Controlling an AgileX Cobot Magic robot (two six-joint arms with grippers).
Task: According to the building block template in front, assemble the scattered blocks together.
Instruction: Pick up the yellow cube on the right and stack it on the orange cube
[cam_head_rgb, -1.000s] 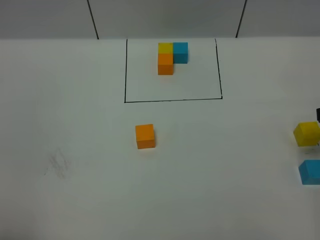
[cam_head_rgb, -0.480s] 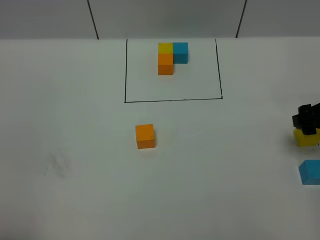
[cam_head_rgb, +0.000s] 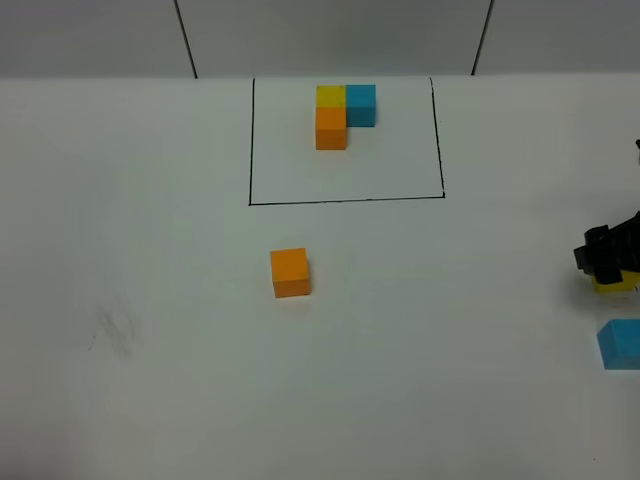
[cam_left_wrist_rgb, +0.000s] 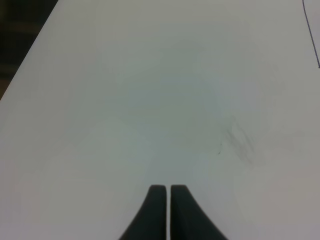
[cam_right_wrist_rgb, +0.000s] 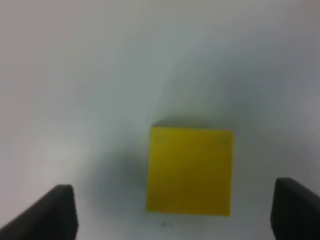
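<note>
The building block template (cam_head_rgb: 340, 112), a yellow, blue and orange L, sits at the back inside a thin black rectangle outline (cam_head_rgb: 250, 150). Of the scattered blocks, the orange cube (cam_head_rgb: 290, 272) lies mid-table. The yellow cube (cam_head_rgb: 615, 284) at the right edge is mostly hidden under my right gripper (cam_head_rgb: 608, 256). The blue cube (cam_head_rgb: 621, 344) lies just in front of it. In the right wrist view the yellow cube (cam_right_wrist_rgb: 191, 170) lies between the wide-open fingers (cam_right_wrist_rgb: 52, 212), touching neither. My left gripper (cam_left_wrist_rgb: 165, 190) is shut and empty over bare table.
A faint grey scuff mark (cam_head_rgb: 115, 330) shows on the white table at the left, and is also visible as the scuff (cam_left_wrist_rgb: 239, 142) in the left wrist view. The table's back edge (cam_head_rgb: 120, 78) runs behind the outline.
My right gripper came in from the right edge and settled lower over the yellow cube, covering most of it. The other cubes have not moved.
</note>
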